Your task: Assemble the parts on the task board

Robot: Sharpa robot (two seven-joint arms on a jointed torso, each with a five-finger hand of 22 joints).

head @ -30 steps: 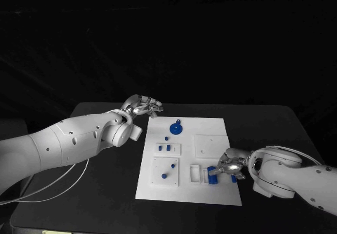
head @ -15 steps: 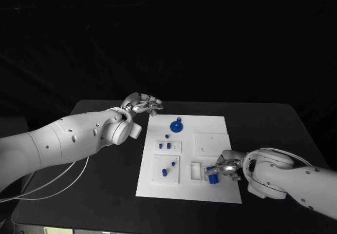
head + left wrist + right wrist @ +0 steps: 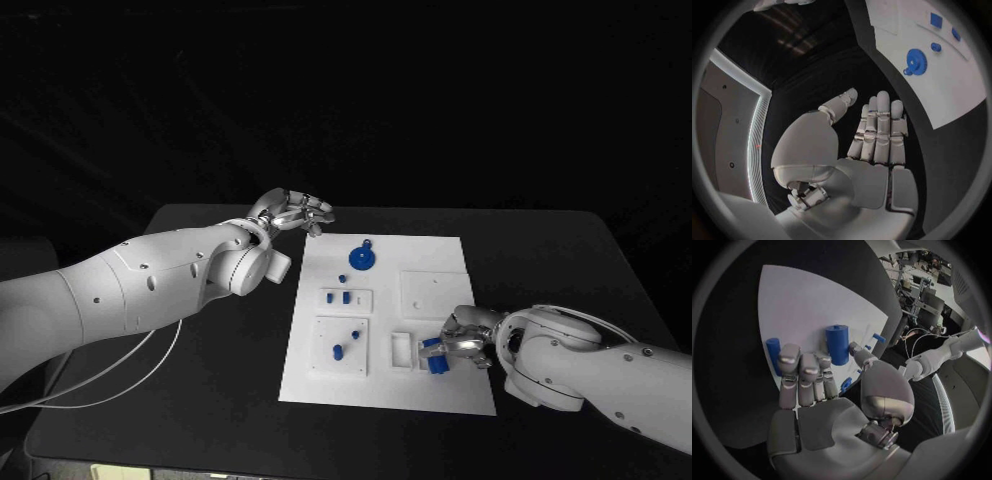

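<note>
The board [image 3: 433, 395] is a white rectangular plate lying in the middle of the black table [image 3: 577, 260], long side running away from the robot. On it sit raised white square blocks and small blue parts: a round toothed gear [image 3: 364, 262] with a small tab at the far end, a tiny blue piece [image 3: 342, 280] just nearer, two short pegs [image 3: 339, 297] in a block on the left side, and two more pegs [image 3: 346, 342] in the block below that. At the near right part of the board a blue cylinder [image 3: 436, 362] is held by the right hand over a white slotted block [image 3: 400, 351]; in the right wrist view the cylinder [image 3: 837, 343] is held between the thumb and fingertips, with a slimmer blue peg [image 3: 773, 354] beside it. The right hand [image 3: 469, 340] holds this cylinder, fingers [image 3: 801, 372] lying together and half extended, thumb apart; the cylinder is pinched between thumb and fingers. The left hand [image 3: 293, 213] is off the board's far left corner, over the table, fingers [image 3: 879, 127] straight and pressed side by side, thumb apart, holding nothing
</note>
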